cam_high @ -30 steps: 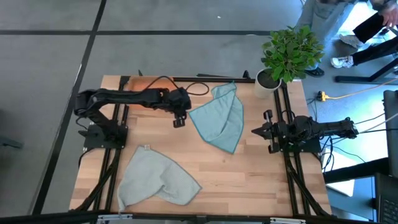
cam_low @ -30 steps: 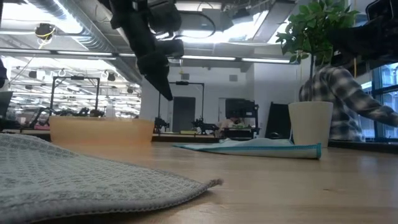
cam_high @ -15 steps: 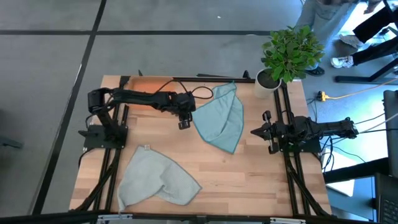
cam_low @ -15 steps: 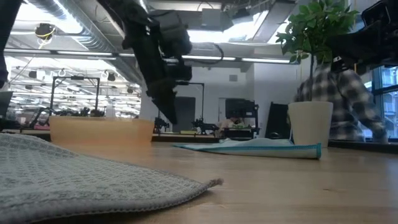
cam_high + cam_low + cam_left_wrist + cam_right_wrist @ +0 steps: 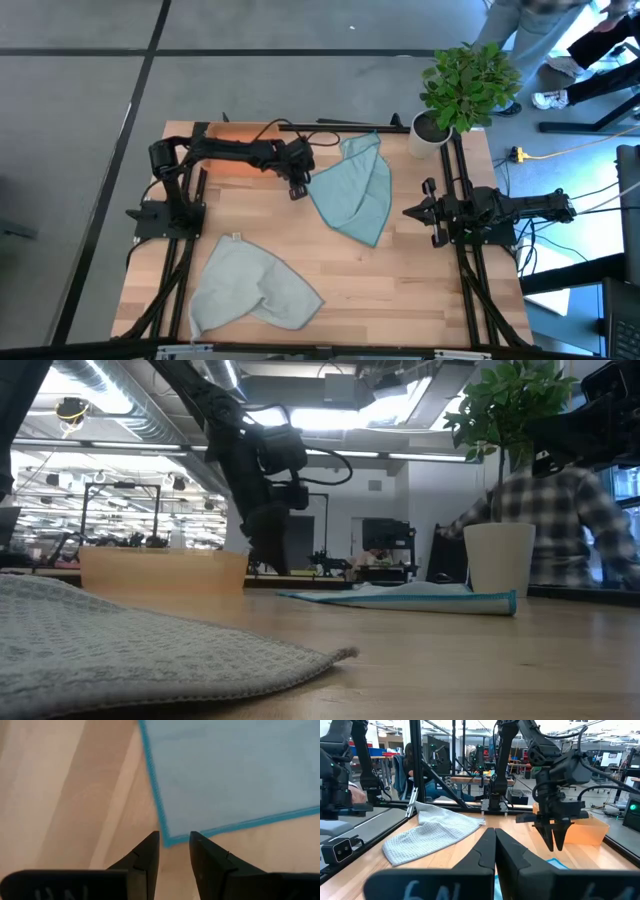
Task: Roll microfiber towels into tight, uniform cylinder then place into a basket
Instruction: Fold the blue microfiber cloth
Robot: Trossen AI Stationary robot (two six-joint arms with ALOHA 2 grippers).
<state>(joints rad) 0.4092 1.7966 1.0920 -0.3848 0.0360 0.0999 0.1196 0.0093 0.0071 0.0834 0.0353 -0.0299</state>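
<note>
The left end effector (image 5: 297, 189) hangs low over the wooden tabletop (image 5: 400, 270) at the corner of the light blue towel (image 5: 352, 190), its fingers (image 5: 145, 857) parted a little with that corner just ahead of the gap and nothing held between them. The blue towel lies flat near the far edge, the grey-green towel (image 5: 250, 285) lies rumpled at the near left, and the orange basket (image 5: 160, 570) sits at the far left. The right end effector (image 5: 408, 211) waits clenched and empty at the right side, near the potted plant (image 5: 462, 85).
</note>
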